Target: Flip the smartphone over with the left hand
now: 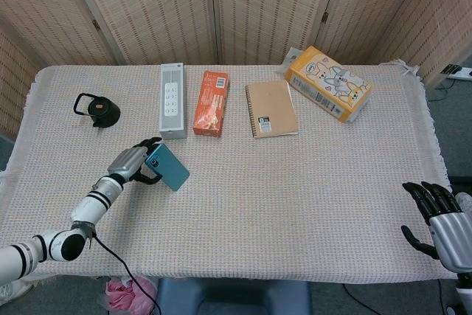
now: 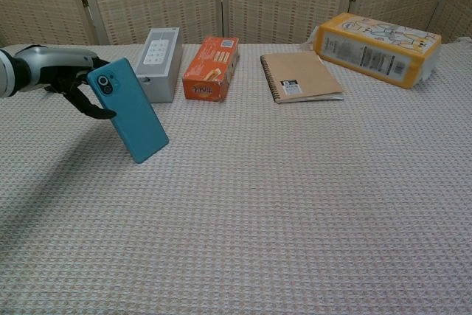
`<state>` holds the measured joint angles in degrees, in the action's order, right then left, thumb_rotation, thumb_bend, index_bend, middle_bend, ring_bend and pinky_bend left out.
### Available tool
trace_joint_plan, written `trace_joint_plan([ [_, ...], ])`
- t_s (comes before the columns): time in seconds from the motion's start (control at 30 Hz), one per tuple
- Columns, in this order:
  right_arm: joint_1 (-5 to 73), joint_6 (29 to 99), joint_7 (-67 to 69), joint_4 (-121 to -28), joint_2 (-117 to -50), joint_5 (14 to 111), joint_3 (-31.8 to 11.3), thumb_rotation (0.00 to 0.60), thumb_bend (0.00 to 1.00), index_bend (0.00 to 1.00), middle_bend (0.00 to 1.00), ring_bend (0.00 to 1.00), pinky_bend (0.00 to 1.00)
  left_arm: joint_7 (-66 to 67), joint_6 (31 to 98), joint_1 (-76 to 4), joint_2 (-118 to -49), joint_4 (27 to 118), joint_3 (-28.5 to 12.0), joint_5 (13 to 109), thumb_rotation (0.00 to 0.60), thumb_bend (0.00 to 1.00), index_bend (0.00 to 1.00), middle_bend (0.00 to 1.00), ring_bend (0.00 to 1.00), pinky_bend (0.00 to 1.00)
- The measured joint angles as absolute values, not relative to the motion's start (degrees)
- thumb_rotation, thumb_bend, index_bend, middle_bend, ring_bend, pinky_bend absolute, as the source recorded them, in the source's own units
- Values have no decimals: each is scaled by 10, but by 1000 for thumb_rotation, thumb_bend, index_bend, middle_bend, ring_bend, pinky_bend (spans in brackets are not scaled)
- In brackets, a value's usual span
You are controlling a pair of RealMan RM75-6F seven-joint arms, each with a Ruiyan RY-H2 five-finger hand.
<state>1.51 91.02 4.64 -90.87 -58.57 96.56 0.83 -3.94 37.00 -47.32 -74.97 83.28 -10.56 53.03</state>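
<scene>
The teal smartphone [image 1: 168, 167] [image 2: 129, 110] stands tilted on its lower edge on the woven tablecloth, its back with the camera lens facing the chest camera. My left hand [image 1: 131, 162] [image 2: 65, 77] holds its upper end from behind, fingers curled around the top edge. My right hand [image 1: 438, 223] hangs at the table's near right corner, fingers spread, holding nothing; the chest view does not show it.
Along the far side lie a white box [image 1: 172, 99], an orange box [image 1: 212, 102], a brown spiral notebook [image 1: 271, 108] and a yellow carton [image 1: 328, 82]. A black pot with a handle [image 1: 98, 110] sits far left. Folding screens close the back.
</scene>
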Motion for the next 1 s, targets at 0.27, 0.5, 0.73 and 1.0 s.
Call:
trace_joint_plan([
  [0.27,16,908,45,-910,-586,965,9,600,254,127,166,129,151,-9,375,-476,-756,805,-93,511,600,343,176,72,22,143],
  [0.5,17,905,44,-911,-584,964,8,600,254,127,166,129,151,32,377,-480,-767,780,-75,478,600,343,175,72,21,143],
  [0.73,16,905,43,-913,-584,966,9,600,254,127,166,129,151,71,385,-485,-770,777,-64,443,600,343,125,31,0,143],
  [1.0,14,911,42,-914,-580,968,9,600,254,127,166,129,151,109,464,-478,-769,796,-66,429,600,343,91,0,0,143],
])
